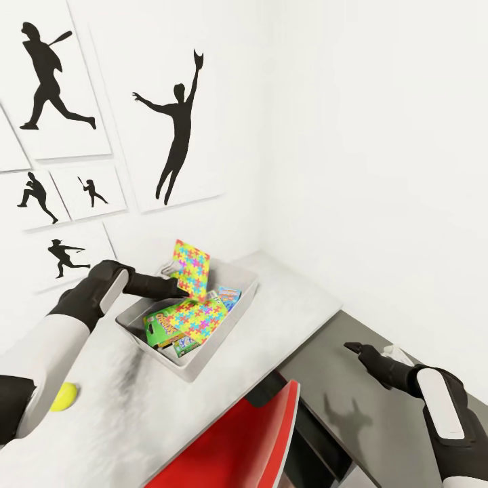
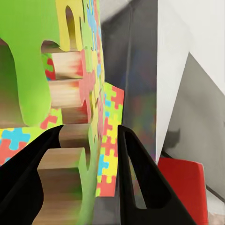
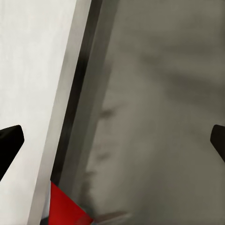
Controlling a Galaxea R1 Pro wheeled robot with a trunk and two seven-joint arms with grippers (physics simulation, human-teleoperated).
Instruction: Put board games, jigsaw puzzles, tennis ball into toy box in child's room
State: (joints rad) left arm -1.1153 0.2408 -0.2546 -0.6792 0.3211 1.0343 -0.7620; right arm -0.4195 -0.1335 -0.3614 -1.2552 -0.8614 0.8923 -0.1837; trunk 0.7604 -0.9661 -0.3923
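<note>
From the head, a jigsaw puzzle (image 1: 190, 267) is seen clamped upright in the left gripper (image 1: 174, 279), directly over the toy box (image 1: 234, 317), where a second puzzle (image 1: 192, 318) lies on board games (image 1: 161, 325). The tennis ball (image 1: 65, 396) rests beside the left forearm. At the left wrist, the fingers (image 2: 140, 180) are closed on the puzzle's edge (image 2: 70, 140). At the right wrist, fingertips (image 3: 9, 140) are spread wide above the grey side desk (image 3: 159, 117).

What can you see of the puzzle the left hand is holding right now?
The held jigsaw puzzle is a thin flat square of interlocking yellow, pink, blue and green pieces with knobbly edges; its edge looks wooden in the left wrist view. It stands nearly upright, gripped at its lower side by the left hand, above the toy box and the second puzzle lying inside.
</note>
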